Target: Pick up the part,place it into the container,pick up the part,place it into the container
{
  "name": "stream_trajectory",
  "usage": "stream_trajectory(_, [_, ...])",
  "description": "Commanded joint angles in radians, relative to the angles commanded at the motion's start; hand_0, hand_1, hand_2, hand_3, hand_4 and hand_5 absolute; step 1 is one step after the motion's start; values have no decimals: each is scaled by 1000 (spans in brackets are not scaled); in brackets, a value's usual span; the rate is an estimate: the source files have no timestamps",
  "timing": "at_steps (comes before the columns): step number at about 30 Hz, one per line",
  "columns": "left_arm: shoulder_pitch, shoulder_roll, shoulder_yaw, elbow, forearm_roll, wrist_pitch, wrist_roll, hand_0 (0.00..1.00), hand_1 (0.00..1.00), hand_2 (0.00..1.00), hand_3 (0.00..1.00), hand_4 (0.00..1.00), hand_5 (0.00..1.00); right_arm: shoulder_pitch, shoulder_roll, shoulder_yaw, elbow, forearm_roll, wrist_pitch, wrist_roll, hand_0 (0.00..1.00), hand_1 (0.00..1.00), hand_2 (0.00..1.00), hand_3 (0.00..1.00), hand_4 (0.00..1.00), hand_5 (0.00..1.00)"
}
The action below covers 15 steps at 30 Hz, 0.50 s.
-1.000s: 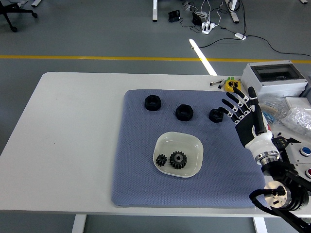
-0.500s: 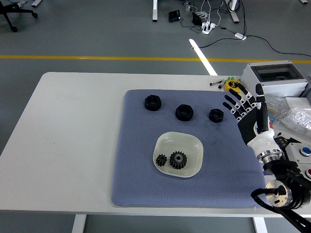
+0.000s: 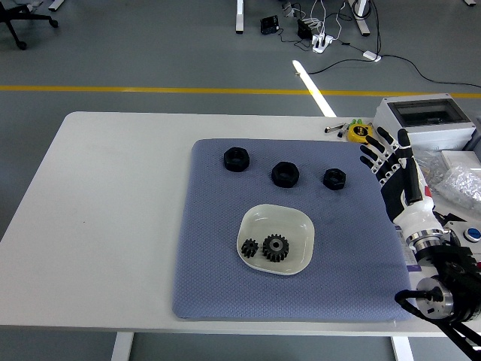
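A pale dish point(image 3: 289, 226) sits on the blue-grey mat point(image 3: 218, 263), holding two black gears point(image 3: 267, 247) near its front left. Three black nuts lie in a row on the mat's far part: one at the left point(image 3: 236, 159), one in the middle point(image 3: 285, 174), one at the right point(image 3: 334, 179). My right hand point(image 3: 385, 160) hovers over the mat's right edge, fingers spread and empty, a little right of the right-hand nut. No left arm shows.
A white box point(image 3: 425, 120) with a window lid stands at the table's far right, with a yellow tool point(image 3: 360, 131) and small items beside it. Plastic bags point(image 3: 458, 180) and a button panel point(image 3: 470, 235) lie at the right edge.
My right hand has drawn back to the right, away from the right-hand nut. The nuts, gears and dish have not moved.
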<state>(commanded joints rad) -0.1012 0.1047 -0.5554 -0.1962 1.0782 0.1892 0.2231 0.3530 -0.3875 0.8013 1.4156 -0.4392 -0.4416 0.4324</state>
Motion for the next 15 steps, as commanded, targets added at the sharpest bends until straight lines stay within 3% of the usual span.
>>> stream_trajectory(15, [7, 3, 1, -2, -1, -2, 3, 661, 536, 572, 561, 632, 614, -14, 7, 9, -26, -23, -28, -5, 934, 853, 860, 898, 998, 942])
